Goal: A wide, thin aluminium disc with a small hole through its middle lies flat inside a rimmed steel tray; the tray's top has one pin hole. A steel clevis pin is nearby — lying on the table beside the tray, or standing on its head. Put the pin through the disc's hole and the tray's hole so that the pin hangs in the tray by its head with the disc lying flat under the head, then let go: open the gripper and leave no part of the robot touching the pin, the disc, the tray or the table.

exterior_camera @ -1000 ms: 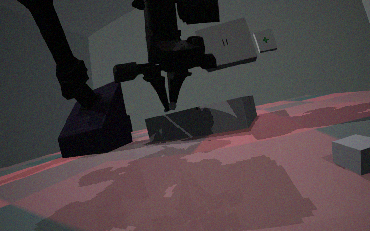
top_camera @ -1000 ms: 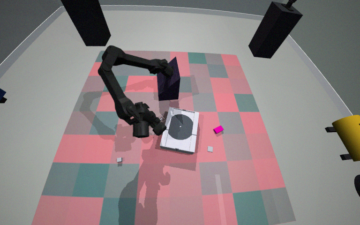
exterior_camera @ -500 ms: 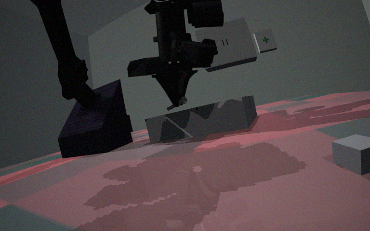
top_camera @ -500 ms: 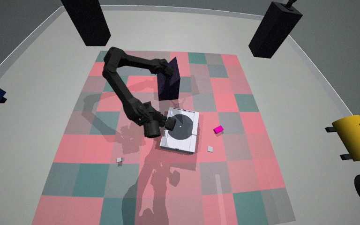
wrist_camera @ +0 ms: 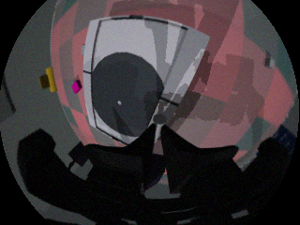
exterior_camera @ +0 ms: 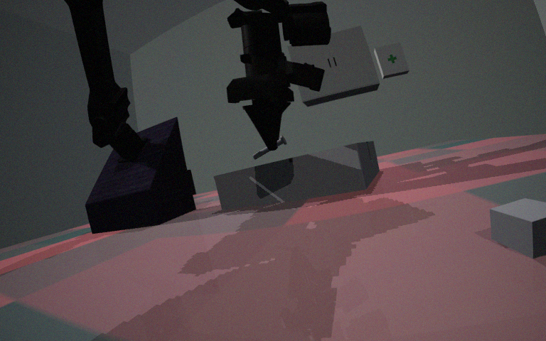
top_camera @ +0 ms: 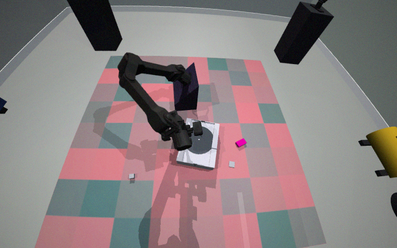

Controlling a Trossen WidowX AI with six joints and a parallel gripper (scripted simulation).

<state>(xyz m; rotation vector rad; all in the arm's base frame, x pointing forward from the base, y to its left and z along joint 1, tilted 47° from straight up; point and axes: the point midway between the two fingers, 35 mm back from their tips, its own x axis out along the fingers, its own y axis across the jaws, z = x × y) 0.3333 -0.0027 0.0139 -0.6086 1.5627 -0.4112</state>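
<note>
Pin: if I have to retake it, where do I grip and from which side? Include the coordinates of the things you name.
I'd pinch the pin [exterior_camera: 261, 153] [wrist_camera: 159, 119] high on its shank, just under the head, coming from above with it upright, head up. The head is wider than the slim shank, so a high grip should leave more free length for the disc [top_camera: 203, 146] [wrist_camera: 127, 75]. It's now held slantwise.

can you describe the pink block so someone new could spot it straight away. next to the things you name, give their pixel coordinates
On the pink, grey and teal checkered mat, find the white rimmed tray [top_camera: 209, 162] [wrist_camera: 127, 35] holding a dark round disc [top_camera: 201, 146] [wrist_camera: 124, 77]. Beside it lies the small magenta block [top_camera: 241, 142] [wrist_camera: 76, 86]. Its vivid colour sets it apart from the pale grey block [top_camera: 231, 164] nearby.
</note>
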